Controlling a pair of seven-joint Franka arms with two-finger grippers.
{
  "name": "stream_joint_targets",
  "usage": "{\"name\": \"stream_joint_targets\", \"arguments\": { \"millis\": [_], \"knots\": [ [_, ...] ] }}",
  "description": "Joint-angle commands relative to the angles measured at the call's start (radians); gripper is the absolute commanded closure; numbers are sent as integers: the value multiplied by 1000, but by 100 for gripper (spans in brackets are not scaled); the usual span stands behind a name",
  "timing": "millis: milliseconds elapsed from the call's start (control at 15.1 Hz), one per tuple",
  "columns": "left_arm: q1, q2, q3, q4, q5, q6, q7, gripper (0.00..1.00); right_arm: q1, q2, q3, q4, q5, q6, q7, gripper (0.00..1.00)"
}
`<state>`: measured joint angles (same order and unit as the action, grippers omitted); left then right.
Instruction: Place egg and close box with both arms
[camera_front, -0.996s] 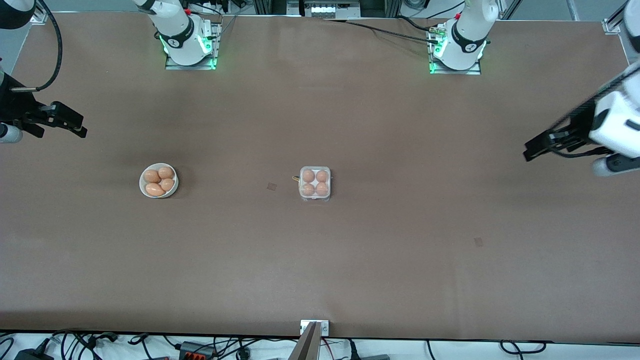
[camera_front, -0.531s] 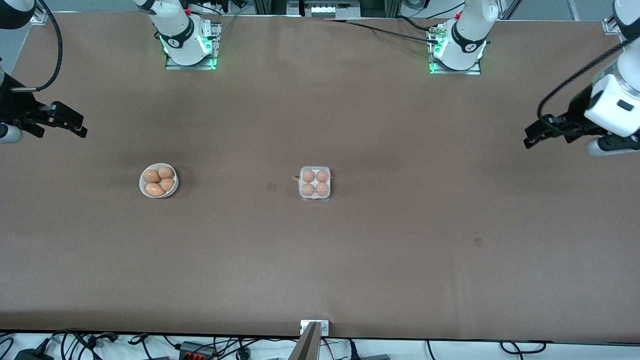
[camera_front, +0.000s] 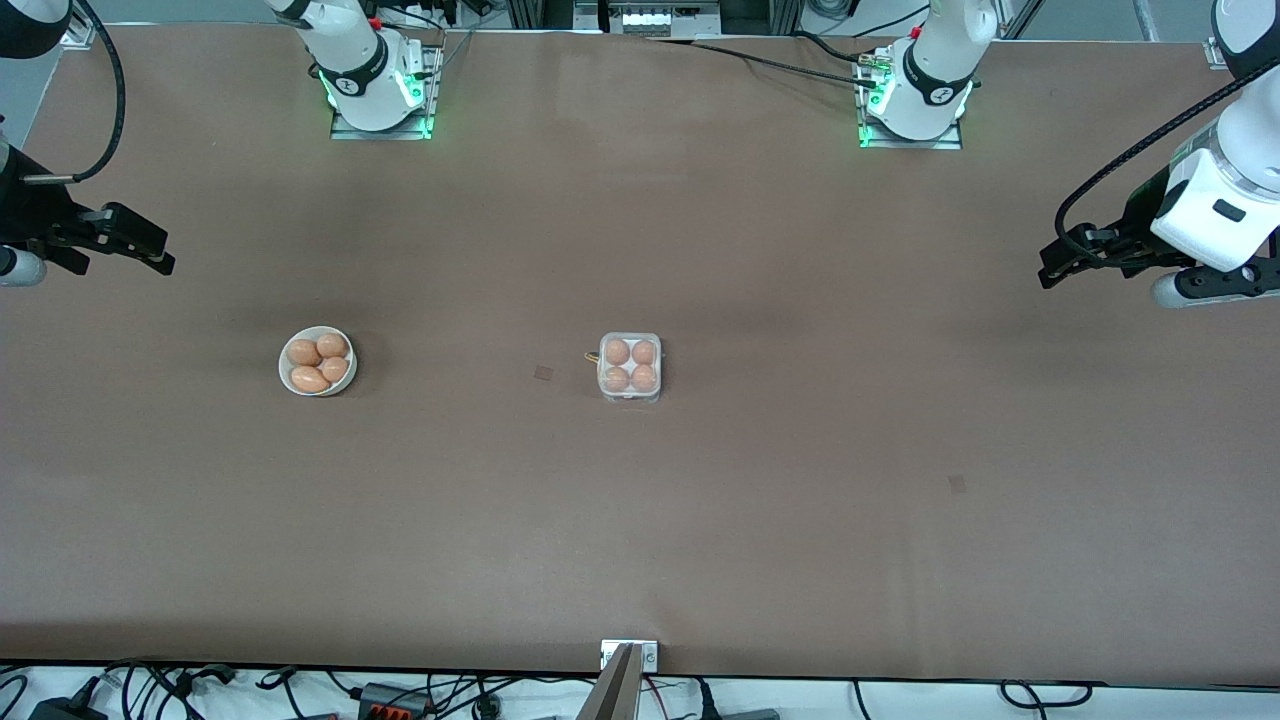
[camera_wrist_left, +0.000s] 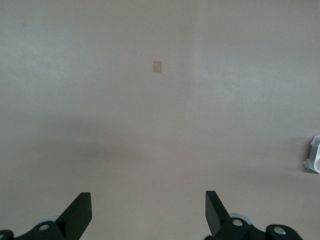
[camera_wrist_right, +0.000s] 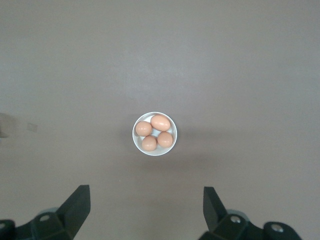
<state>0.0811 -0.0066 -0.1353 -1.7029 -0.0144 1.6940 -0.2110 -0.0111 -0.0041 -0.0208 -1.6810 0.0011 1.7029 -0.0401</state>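
The box (camera_front: 629, 367), a small clear egg case, sits mid-table with several brown eggs in its cells and its lid seemingly down over them. One corner of the box (camera_wrist_left: 314, 155) shows at the edge of the left wrist view. More brown eggs (camera_front: 318, 360) lie in a round white bowl (camera_front: 317, 388) toward the right arm's end; the right wrist view shows this bowl (camera_wrist_right: 136, 131) too. My left gripper (camera_front: 1048, 274) (camera_wrist_left: 148, 210) hangs open and empty over bare table at the left arm's end. My right gripper (camera_front: 152, 250) (camera_wrist_right: 146, 207) hangs open and empty at the other end.
Brown table surface (camera_front: 640, 520) stretches wide around the box and bowl. Two small tape marks (camera_front: 543, 373) (camera_front: 957, 484) lie flat on it. The arm bases (camera_front: 378, 90) (camera_front: 912, 100) stand at the table edge farthest from the front camera.
The left arm has swung and dipped toward its base's edge of the table, its gripper turning slightly. The right arm, box and bowl have not moved.
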Motion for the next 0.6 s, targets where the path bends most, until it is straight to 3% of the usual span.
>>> {"name": "stream_joint_targets", "arguments": {
  "millis": [0, 531],
  "knots": [
    [0, -1, -1, 15, 24, -7, 12, 0, -13, -25, 16, -25, -9, -5, 12, 0],
    [-3, 13, -3, 42, 24, -19, 10, 0, -13, -25, 16, -25, -9, 0, 12, 0]
  ]
}}
